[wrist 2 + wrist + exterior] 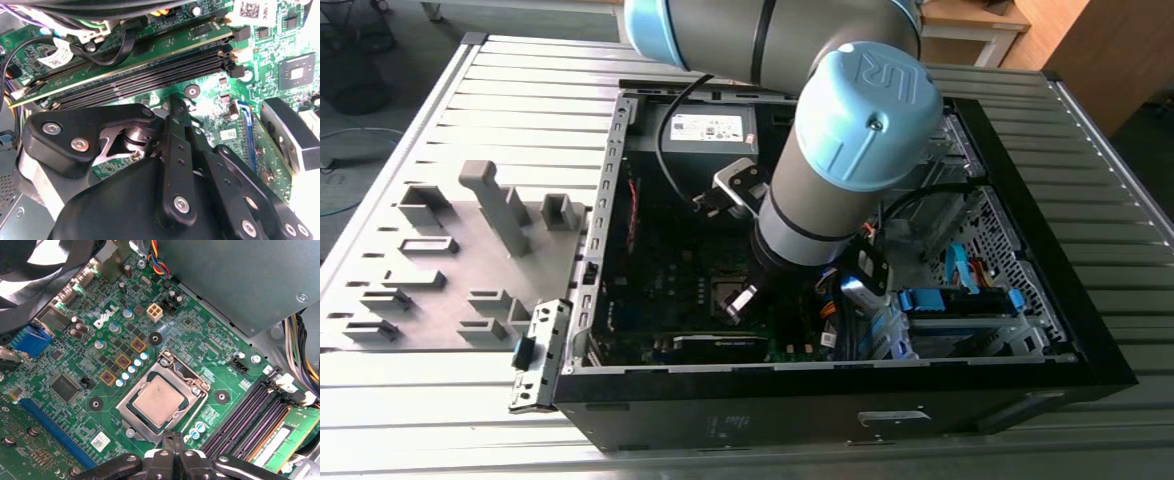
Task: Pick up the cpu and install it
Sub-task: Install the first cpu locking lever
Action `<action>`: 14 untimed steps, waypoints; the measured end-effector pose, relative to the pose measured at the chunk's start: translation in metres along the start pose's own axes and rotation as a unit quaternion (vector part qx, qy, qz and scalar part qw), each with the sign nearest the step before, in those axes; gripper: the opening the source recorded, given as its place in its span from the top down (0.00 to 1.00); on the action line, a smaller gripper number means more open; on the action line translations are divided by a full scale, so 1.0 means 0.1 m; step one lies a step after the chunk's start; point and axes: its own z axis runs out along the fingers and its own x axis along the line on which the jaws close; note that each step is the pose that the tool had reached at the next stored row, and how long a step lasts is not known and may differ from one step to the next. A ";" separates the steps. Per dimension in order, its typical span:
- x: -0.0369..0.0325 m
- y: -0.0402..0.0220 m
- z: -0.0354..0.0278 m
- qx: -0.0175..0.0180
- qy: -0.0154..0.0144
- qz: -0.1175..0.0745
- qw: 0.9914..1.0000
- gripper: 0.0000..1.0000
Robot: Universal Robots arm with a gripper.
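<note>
1. The cpu (159,401) lies flat in its socket (162,396) on the green motherboard (200,335), at centre of the first wrist view; its silver top is bare, nothing touching it.
2. The gripper (173,440) sits at the lower edge of that view, just below the socket; its black fingers (167,456) are drawn together and hold nothing.
3. In the second wrist view the gripper linkage (177,165) is in the lower half, memory slots (150,75) running across the upper half.
4. In the exterior view the arm (854,150) reaches down into the open computer case (1041,330) at centre frame; a grey slotted fixture (467,250) stands at left.
</note>
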 end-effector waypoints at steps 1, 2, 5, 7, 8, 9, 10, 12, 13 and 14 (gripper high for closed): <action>0.000 0.000 0.000 0.000 0.000 0.000 1.000 0.89; 0.000 -0.001 0.004 0.000 0.000 0.000 1.000 0.89; 0.006 0.003 0.010 0.000 0.000 0.000 1.000 0.89; 0.021 0.018 0.012 0.000 0.000 0.000 1.000 0.89; 0.028 0.024 0.012 0.001 0.000 0.000 1.000 0.89; 0.035 0.030 0.013 0.001 0.000 0.000 1.000 0.89; 0.037 0.031 0.013 0.001 0.000 0.000 1.000 0.89; 0.038 0.032 0.011 0.001 0.000 0.000 1.000 0.89; 0.038 0.033 0.008 0.001 -0.001 0.000 1.000 0.89; 0.039 0.033 0.006 0.001 -0.001 0.000 1.000 0.89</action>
